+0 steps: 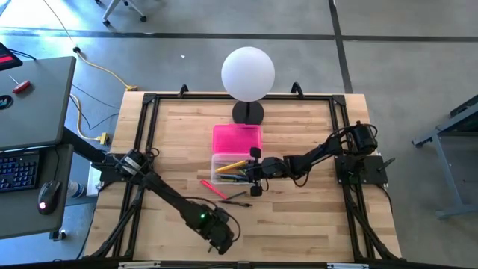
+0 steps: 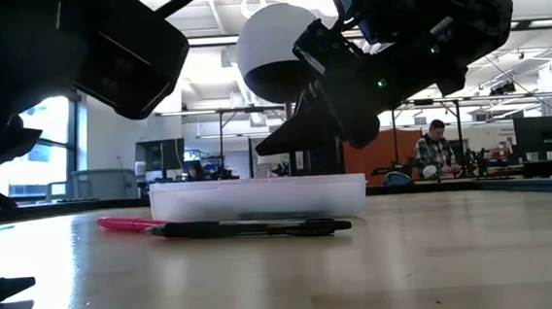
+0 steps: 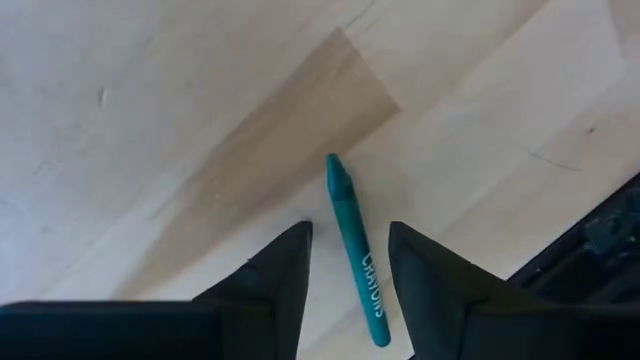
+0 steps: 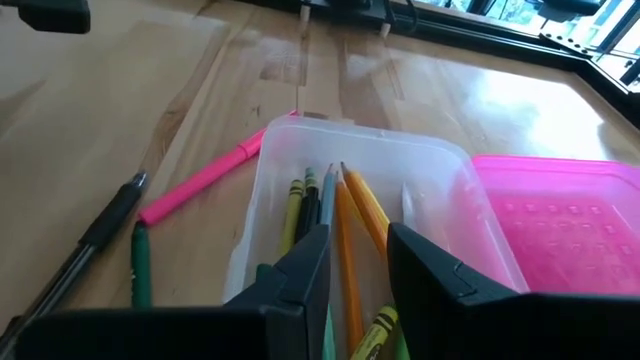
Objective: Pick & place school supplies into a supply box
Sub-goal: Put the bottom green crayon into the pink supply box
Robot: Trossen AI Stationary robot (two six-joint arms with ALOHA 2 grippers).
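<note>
A teal crayon (image 3: 355, 250) lies flat on the wooden table near its front edge. My left gripper (image 3: 349, 230) (image 1: 222, 240) points down over it, open, with one finger on each side of the crayon and clear of it. The clear supply box (image 1: 230, 168) (image 4: 360, 200) holds several pencils and crayons, and its pink lid (image 1: 237, 138) lies behind it. My right gripper (image 4: 352, 240) (image 1: 248, 172) hovers open at the box's right end, above the pencils. A pink pen (image 4: 205, 180), a black pen (image 4: 100, 235) and a green marker (image 4: 140, 265) lie on the table in front of the box.
A white globe lamp (image 1: 248, 73) on a black base stands behind the lid. Black frame rails (image 1: 149, 119) run along the table's edges. A desk with a keyboard (image 1: 19, 168) stands left of the table. The pink pen and the black pen lie between the box and the left gripper.
</note>
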